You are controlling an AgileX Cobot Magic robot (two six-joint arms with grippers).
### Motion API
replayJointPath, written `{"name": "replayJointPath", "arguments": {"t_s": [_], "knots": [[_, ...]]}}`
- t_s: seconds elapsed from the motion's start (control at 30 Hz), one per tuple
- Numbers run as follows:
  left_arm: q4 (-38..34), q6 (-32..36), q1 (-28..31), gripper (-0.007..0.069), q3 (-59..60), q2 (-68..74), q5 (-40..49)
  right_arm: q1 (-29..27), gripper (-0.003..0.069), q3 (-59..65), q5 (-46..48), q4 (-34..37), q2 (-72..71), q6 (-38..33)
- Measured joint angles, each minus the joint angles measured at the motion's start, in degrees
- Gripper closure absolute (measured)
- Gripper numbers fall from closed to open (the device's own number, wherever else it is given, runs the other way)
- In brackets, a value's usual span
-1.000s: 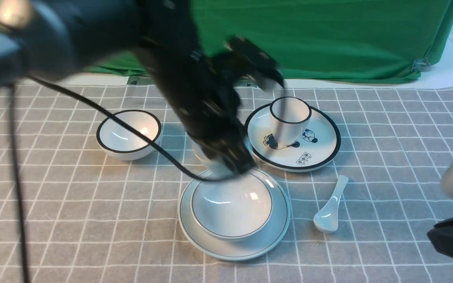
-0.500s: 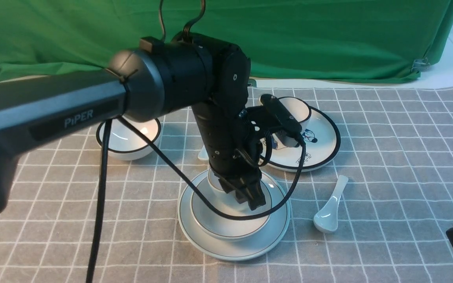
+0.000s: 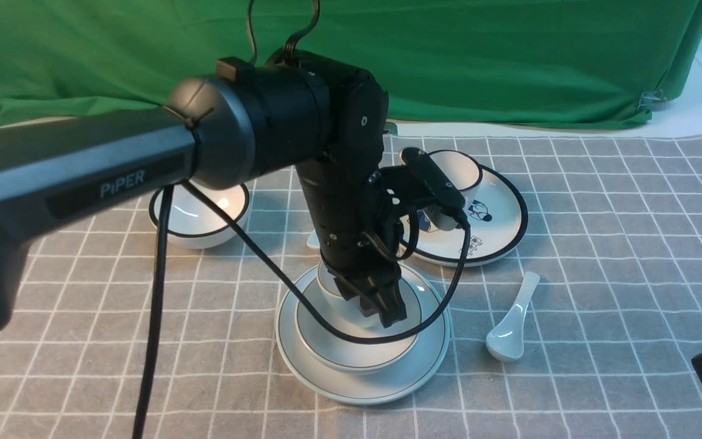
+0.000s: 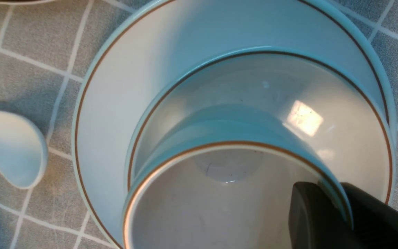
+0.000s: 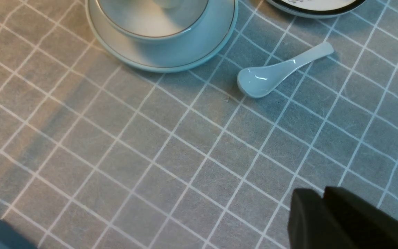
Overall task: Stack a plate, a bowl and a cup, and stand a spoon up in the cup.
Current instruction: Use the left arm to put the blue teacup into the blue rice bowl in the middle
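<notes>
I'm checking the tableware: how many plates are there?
2: one plain plate under the bowl; one black-rimmed plate behind it, under a cup.

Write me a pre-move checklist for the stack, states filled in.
- Bowl on the plate: ok
- Cup gripped at its rim by the left tool: ok
- Cup over the bowl: ok
- Cup resting fully on the bowl's bottom: cannot tell
- Spoon standing in the cup: not ok, it lies on the cloth
- Right tool clear of the stack: ok
</notes>
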Motion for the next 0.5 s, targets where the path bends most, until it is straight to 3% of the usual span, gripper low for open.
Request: {"name": "replayJointPath", "arguments": {"t_s": [0.5], "knots": [[-0.26, 0.00, -0.13, 0.0592, -0.05, 1.44, -0.11, 0.00, 0.0481, 0.00, 0.00, 0.00, 0.00, 1.35]]}}
